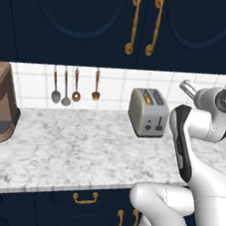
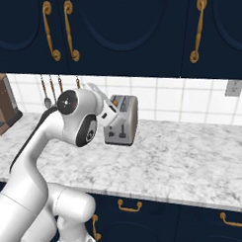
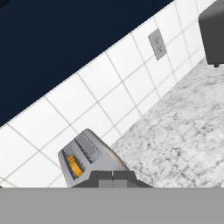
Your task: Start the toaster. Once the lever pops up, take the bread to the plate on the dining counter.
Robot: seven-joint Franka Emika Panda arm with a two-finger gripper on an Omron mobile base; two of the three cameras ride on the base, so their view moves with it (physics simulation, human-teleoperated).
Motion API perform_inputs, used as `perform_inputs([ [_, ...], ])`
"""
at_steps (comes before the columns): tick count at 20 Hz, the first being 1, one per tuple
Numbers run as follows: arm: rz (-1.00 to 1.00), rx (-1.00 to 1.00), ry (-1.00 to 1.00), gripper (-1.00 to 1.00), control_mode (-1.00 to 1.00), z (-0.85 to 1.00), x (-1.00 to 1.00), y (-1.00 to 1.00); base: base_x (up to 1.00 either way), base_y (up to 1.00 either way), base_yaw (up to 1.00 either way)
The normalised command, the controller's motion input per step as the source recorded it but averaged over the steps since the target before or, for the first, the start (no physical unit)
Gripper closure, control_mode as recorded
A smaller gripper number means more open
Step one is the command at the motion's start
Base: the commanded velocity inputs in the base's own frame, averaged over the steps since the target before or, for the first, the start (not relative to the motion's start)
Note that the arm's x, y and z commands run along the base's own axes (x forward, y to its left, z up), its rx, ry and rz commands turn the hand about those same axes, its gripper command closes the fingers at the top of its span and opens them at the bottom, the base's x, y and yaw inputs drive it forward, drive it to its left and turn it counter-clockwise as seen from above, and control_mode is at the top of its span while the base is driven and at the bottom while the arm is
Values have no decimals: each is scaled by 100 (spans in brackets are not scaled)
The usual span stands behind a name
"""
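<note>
Left base view: toaster [image 1: 147,113] standing on the marble worktop [image 1: 70,150] by the tiled wall, bread [image 1: 147,96] poking up orange in one slot, lever [image 1: 160,124] on the near face, pushed down.

Right base view: gripper [image 2: 114,102] up beside the toaster's top, above the lever.

Hand view: fingers [image 3: 105,180] pinched shut, holding nothing. Could slide off that tiny lever. Could bump the toaster and shove it back.
</note>
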Motion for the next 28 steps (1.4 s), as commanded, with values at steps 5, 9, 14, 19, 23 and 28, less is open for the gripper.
perform_inputs([
  [5, 0, 0, 0, 100, -100, 0, 0, 0, 0, 0, 0],
  [9, 0, 0, 0, 100, -100, 0, 0, 0, 0, 0, 0],
  [14, 0, 0, 0, 100, -100, 0, 0, 0, 0, 0, 0],
  [19, 0, 0, 0, 100, -100, 0, 0, 0, 0, 0, 0],
  [23, 0, 0, 0, 100, -100, 0, 0, 0, 0, 0, 0],
  [28, 0, 0, 0, 100, -100, 0, 0, 0, 0, 0, 0],
])
